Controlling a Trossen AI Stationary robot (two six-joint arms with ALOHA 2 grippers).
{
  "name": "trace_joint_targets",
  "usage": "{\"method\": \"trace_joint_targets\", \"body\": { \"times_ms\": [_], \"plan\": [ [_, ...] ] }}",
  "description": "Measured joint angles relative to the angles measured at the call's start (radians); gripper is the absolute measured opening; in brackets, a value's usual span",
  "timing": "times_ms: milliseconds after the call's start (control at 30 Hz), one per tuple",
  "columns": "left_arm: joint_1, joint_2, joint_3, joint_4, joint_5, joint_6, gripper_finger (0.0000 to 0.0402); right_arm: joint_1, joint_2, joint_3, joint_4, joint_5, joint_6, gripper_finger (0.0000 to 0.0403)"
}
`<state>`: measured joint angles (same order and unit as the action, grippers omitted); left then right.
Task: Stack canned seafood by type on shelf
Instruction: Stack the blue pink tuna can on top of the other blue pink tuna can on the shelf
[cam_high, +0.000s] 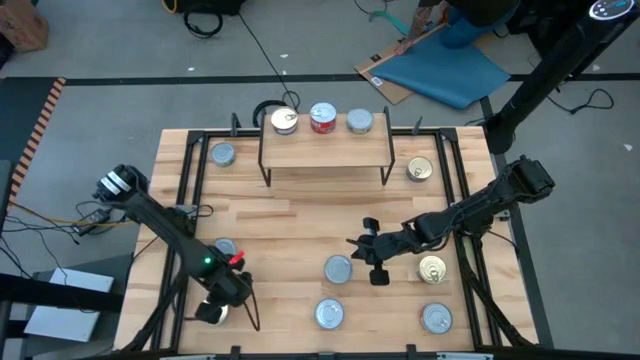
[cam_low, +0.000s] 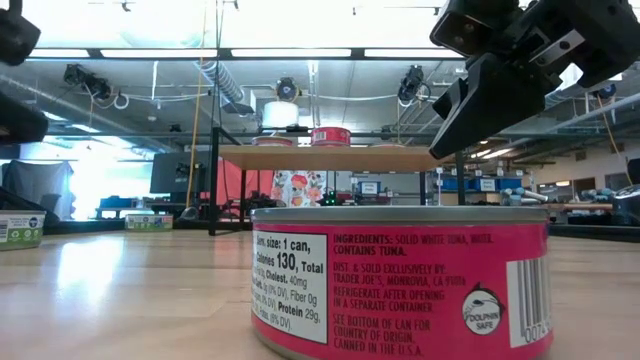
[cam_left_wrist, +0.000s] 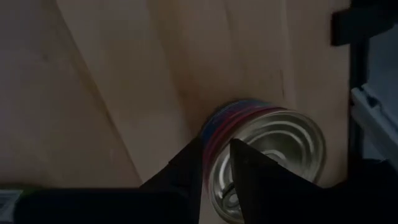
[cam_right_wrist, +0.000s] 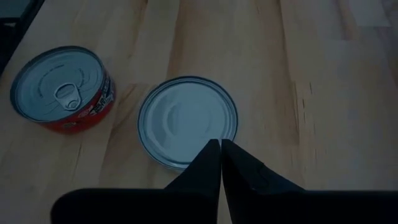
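The shelf (cam_high: 325, 152) stands at the table's far middle and carries three tins: a gold-topped one (cam_high: 285, 121), a red one (cam_high: 323, 118) and a silver one (cam_high: 359, 122). More canned seafood lies scattered on the tabletop. My left gripper (cam_left_wrist: 217, 177) is at the near left corner, pointing down and open over a silver-topped tin with a blue and red side (cam_left_wrist: 267, 155). One finger is over the lid and one is outside the wall. My right gripper (cam_right_wrist: 221, 146) is shut and hangs in the air above a plain silver tin (cam_right_wrist: 186, 121) at mid-table. My left gripper stands astride the far rim of the silver-topped tin, coming from above. The tin sits upright on the table. I cannot tell whether the fingers touch it.
Loose tins on the table: silver ones (cam_high: 222, 154) (cam_high: 330, 313), gold ones (cam_high: 420, 169) (cam_high: 432, 268), a red-rimmed one (cam_high: 436, 318), and one half hidden by the left arm (cam_high: 225, 247). A pink tuna tin (cam_low: 400, 285) fills the low view's foreground.
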<state>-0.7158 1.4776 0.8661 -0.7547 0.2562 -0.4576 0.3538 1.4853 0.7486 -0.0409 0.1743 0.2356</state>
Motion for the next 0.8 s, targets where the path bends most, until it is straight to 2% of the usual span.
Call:
{"method": "trace_joint_targets", "body": {
  "times_ms": [267,367,533,800],
  "plan": [
    [0.000,0.050,0.004,0.005,0.072,0.060,0.0083,0.000,0.000,0.000,0.000,0.000,0.000,0.0025],
    [0.000,0.050,0.003,0.005,0.082,0.062,0.0066,0.000,0.000,0.000,0.001,0.000,0.001,0.0023],
    [0.002,0.050,0.002,0.001,0.107,0.064,0.0009,0.000,0.000,0.000,0.001,0.000,0.001,0.0024],
    [0.048,0.050,0.001,-0.004,0.101,0.067,0.0002,0.000,0.000,0.000,0.001,0.000,0.001,0.0021]
  ]
}}
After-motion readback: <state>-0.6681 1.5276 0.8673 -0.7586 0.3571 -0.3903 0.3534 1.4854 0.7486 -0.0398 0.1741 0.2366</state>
